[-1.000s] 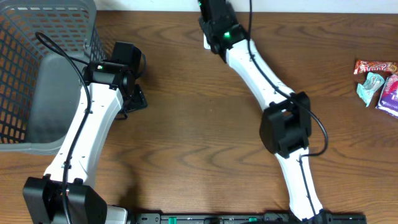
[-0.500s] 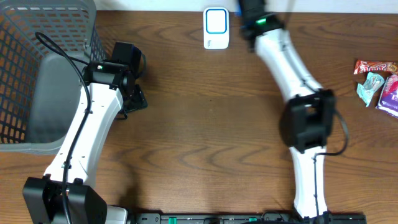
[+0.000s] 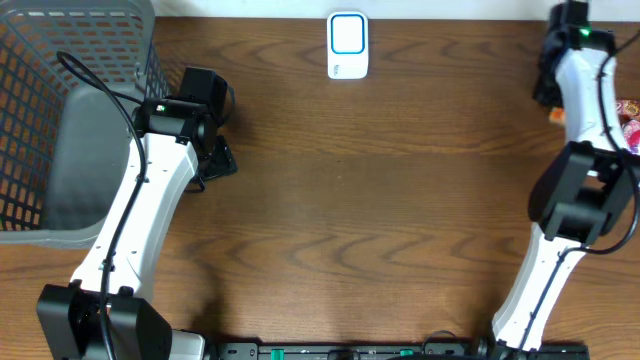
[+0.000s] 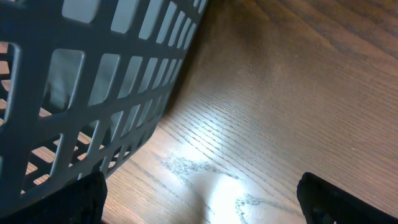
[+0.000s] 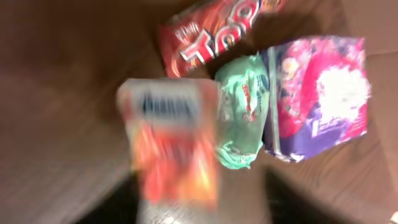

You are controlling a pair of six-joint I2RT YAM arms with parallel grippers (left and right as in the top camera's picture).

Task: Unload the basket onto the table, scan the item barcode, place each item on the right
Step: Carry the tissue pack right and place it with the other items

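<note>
1. Overhead view: the desk (image 3: 380, 200) carries a grey basket (image 3: 40, 60) at its far left corner. A white scanner (image 3: 347, 45) sits at the middle of its far edge.
2. The left arm (image 3: 140, 220) reaches from the near edge toward the basket. The left gripper (image 4: 202, 202) is just beside the basket's mesh wall, high over bare wood.
3. Left wrist view: that gripper's fingers are spread wide, one dark tip in each lower corner of the picture, with nothing between them.
4. The right arm (image 3: 585, 180) stretches along the desk's right edge up to the far right corner.
5. Right wrist view is blurred. The right gripper (image 5: 202, 202) hangs over a small cluster of snack packets there.
6. The orange packet (image 5: 177, 149), white at one end, lies right under that gripper, between its two dark fingers.
7. Those fingers look parted, wider than the packet. A clear gap shows on the picture's right side; the blur hides whether the other finger touches the packet.
8. A red packet (image 5: 211, 31) lies just beyond the orange one. A green packet (image 5: 242, 118) is beside it and touches a purple packet (image 5: 317, 93).
9. The orange packet is well apart from the scanner.
</note>
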